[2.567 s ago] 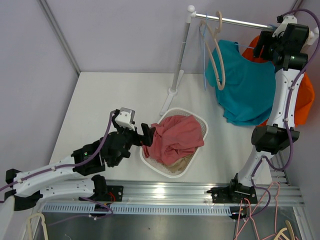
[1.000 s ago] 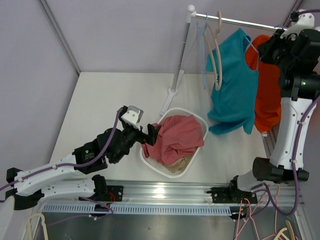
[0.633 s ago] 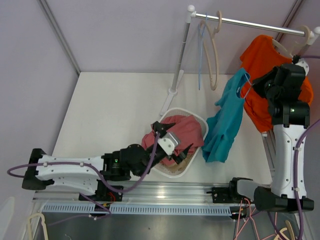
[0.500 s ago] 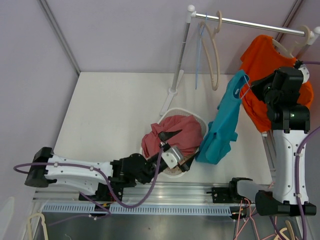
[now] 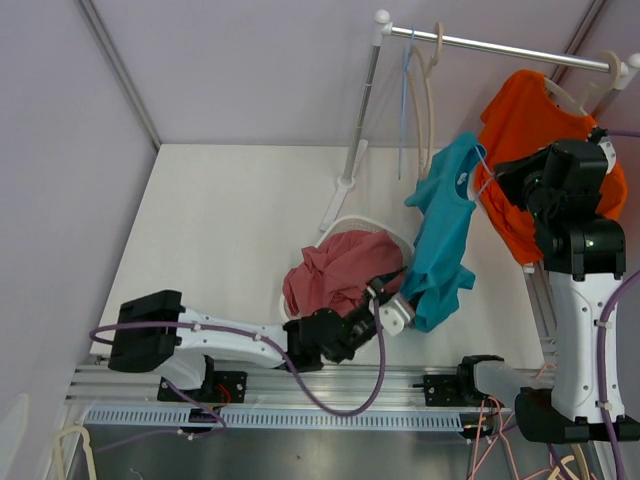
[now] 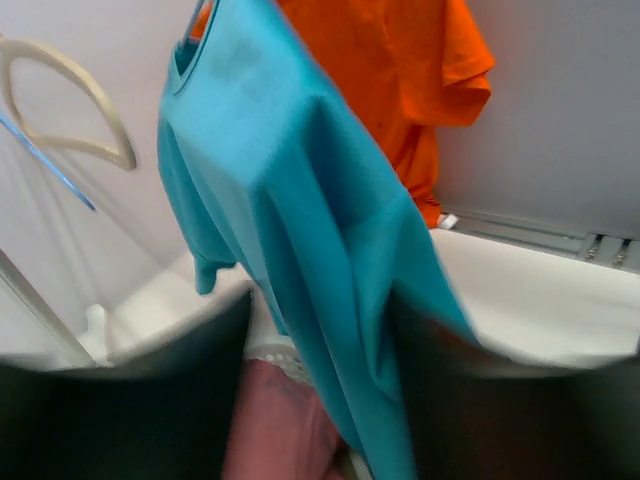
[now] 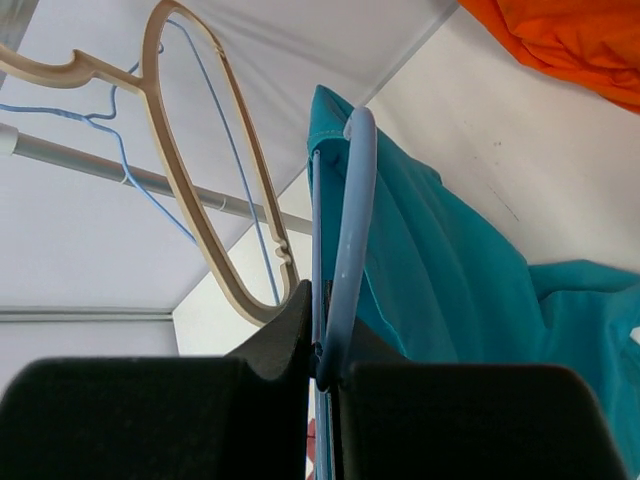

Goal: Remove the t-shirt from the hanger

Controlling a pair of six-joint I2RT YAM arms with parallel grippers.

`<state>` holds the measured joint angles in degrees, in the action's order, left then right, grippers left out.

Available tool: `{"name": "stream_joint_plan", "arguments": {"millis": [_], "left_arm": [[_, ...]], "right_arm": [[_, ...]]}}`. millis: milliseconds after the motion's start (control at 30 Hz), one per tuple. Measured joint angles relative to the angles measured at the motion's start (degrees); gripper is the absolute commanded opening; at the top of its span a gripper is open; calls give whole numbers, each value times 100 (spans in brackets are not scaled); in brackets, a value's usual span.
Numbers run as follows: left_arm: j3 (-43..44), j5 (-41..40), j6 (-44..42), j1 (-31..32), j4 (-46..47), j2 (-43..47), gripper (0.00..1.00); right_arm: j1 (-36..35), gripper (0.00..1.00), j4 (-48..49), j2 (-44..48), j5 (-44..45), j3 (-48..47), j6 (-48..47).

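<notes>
The teal cotton t-shirt (image 5: 440, 240) hangs above the white surface (image 5: 230, 220) on a thin blue hanger (image 7: 345, 250), which the right pincer (image 7: 322, 345) clamps. Its long axis runs down toward the left pincer (image 5: 398, 300), whose fingers seem apart around the hem.

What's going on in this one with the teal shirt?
The right hand is clamped on the blue hanger, holding it off the rail with the teal t-shirt hanging from it above the table. The left hand is at the shirt's lower hem, next to the basket of pink cloth, jaws open with the fabric between them. The shirt is not yet off the hanger. An orange shirt hangs on the rail.
</notes>
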<state>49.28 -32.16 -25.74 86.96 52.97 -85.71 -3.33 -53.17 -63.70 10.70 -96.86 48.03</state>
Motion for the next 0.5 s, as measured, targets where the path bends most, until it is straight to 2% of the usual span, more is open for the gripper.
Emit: {"name": "stream_joint_plan", "arguments": {"millis": [133,267,367,500], "left_arm": [[671,236,428,-461,-673,-278,1],[369,243,387,-426,-385,-103,1],[-94,216,116,-96,-140,181,1],[-756,175,-243,505,293,780,1]], "right_arm": [[-20,0,-144,39,11,-107,24],[205,0,-424,-234,-140,-516,37],[846,0,-466,-549,-673,-625,39],[2026,0,-413,-1027,-2214,-426,48]]}}
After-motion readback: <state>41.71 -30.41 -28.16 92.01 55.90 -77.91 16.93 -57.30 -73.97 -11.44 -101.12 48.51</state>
